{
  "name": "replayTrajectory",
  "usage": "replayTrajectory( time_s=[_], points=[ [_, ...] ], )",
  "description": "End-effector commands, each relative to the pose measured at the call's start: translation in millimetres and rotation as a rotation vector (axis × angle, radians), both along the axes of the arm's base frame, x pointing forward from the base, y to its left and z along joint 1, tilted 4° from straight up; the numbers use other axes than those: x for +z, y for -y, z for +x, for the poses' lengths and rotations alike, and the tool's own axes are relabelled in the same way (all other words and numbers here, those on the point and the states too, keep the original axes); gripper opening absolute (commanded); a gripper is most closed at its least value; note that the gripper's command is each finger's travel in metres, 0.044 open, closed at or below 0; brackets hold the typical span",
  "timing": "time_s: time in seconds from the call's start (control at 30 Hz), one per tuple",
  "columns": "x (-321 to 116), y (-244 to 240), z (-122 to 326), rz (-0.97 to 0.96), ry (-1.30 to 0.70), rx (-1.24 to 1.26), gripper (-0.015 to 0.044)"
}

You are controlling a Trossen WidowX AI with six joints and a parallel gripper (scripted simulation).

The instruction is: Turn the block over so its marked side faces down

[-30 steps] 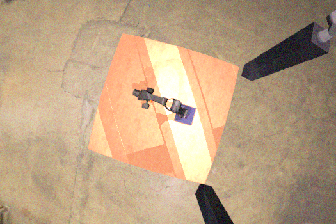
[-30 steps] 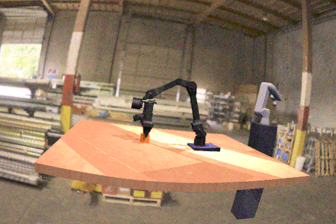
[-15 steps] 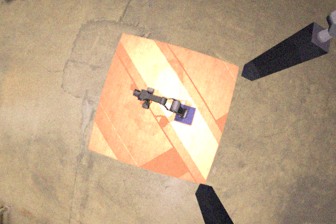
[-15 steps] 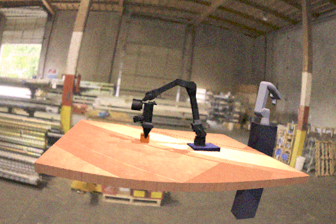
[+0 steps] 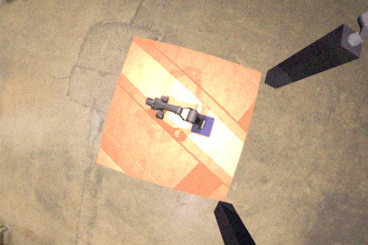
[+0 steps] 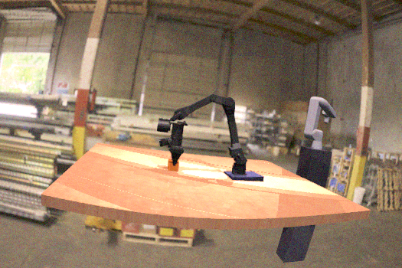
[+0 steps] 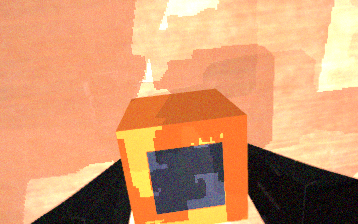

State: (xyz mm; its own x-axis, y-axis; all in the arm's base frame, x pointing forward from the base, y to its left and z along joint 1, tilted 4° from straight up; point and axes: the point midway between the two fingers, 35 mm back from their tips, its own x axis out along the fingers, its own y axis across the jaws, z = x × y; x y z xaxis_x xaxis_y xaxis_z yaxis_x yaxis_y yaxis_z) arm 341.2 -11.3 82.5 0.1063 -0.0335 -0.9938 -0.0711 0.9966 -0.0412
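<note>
The orange block (image 6: 172, 166) (image 7: 236, 170) rests on the table (image 5: 145, 150) (image 6: 139, 207). Its dark blue square mark (image 7: 187, 177) is on the upper face, turned towards the wrist camera. My gripper (image 6: 174, 163) (image 7: 183, 156) points down and is shut on the block, with one black finger on each side in the wrist view. The fingertips are partly hidden behind the block in that view. In the top view the arm covers most of the block and the fingers.
My arm's base stands on a blue plate (image 5: 208, 130) (image 6: 254, 178) on the table. A black column (image 5: 313, 57) (image 6: 313, 165) with a grey piece (image 6: 312, 122) on top stands beyond the table's edge. Another black column (image 5: 233, 224) shows past a corner in the top view.
</note>
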Motion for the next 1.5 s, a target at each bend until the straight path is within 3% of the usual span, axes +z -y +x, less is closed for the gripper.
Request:
replayTrajectory(
  time_s=[0.0,0.07,0.33,1.47],
  points=[
    [3.4,0.1,-0.2,-0.001,0.0,0.0,0.0051],
    [14.4,-0.3,-1.1,-0.001,0.0,0.0,0.0],
    [29.1,-0.8,-2.8,0.0,0.01,0.001,0.0],
    [22.2,-0.2,-6.8,0.036,0.515,0.022,0.0]
  ],
)
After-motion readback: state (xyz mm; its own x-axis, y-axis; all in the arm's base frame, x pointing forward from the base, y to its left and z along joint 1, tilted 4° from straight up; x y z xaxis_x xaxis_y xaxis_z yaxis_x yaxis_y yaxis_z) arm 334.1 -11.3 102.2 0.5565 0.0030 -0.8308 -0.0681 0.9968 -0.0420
